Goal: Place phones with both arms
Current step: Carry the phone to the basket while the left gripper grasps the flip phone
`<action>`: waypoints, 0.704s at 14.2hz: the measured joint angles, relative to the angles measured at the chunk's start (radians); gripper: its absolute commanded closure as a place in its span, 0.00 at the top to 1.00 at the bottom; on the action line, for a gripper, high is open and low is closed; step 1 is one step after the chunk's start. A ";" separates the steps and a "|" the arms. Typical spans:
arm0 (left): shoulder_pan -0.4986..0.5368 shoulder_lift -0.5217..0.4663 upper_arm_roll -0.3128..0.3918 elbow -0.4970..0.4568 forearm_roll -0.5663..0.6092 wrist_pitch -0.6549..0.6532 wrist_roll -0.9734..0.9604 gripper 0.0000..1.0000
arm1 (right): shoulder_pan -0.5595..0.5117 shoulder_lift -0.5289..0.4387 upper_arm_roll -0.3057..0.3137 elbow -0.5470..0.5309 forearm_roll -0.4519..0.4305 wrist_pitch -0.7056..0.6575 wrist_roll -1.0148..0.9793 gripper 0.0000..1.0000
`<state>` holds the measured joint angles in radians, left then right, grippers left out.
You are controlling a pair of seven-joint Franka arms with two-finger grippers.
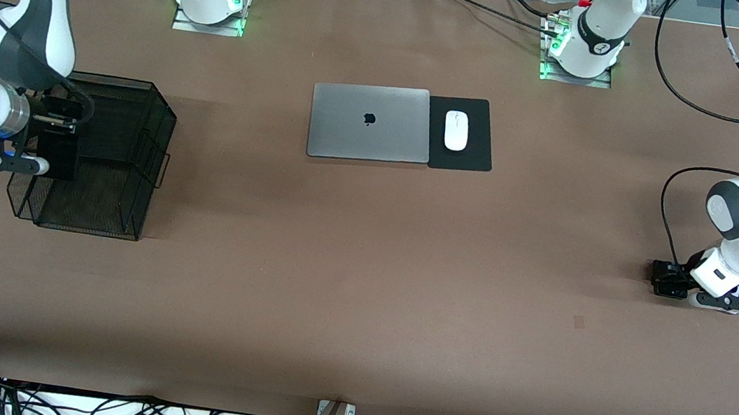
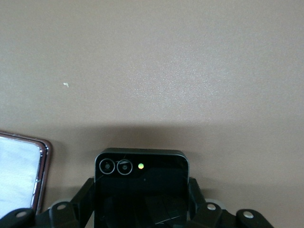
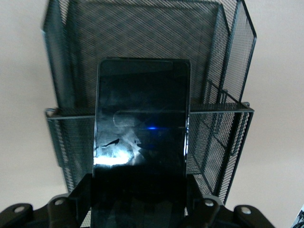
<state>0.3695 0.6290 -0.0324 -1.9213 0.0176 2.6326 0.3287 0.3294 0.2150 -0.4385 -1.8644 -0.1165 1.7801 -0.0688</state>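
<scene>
Right gripper (image 3: 137, 209) clamped on the long slim black phone (image 3: 141, 118), held up over the black mesh basket (image 1: 138, 137) at the right arm's end of the table; basket compartments directly under and ahead of the fingertips in the right wrist view. Left gripper (image 2: 142, 213) down at the table (image 1: 359, 291) at the left arm's end, closed on the small square black phone (image 2: 141, 183), twin lenses facing the wrist camera. Lilac-white phone (image 2: 19, 175) lying flat just beside that claw, apart from it, only an edge and pale face showing.

Judged by looks: stiff glass slabs, light, glossy and probably slippery, faces easily scratched or cracked. Best gripped across the narrow side edges, near the middle of the length for the long one so no tipping out of the jaws; gentle lowering into the mesh rather than a drop. Closed silver laptop (image 1: 369, 123) and white mouse (image 1: 456, 131) on its black pad (image 1: 467, 156) well apart from both claws
</scene>
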 measured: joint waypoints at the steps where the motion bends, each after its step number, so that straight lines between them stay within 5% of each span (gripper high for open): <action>1: 0.000 0.000 0.000 0.000 0.000 0.000 0.000 0.32 | 0.000 -0.028 -0.006 -0.048 -0.022 0.030 0.000 0.01; 10: -0.037 0.009 -0.011 0.059 0.000 -0.035 -0.046 0.22 | 0.000 -0.227 -0.082 -0.296 -0.086 0.120 0.000 0.01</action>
<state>0.3320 0.6376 -0.0434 -1.8628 0.0176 2.5972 0.2826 0.3299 -0.0123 -0.5203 -2.1609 -0.2029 1.8999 -0.0688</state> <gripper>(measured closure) 0.203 0.198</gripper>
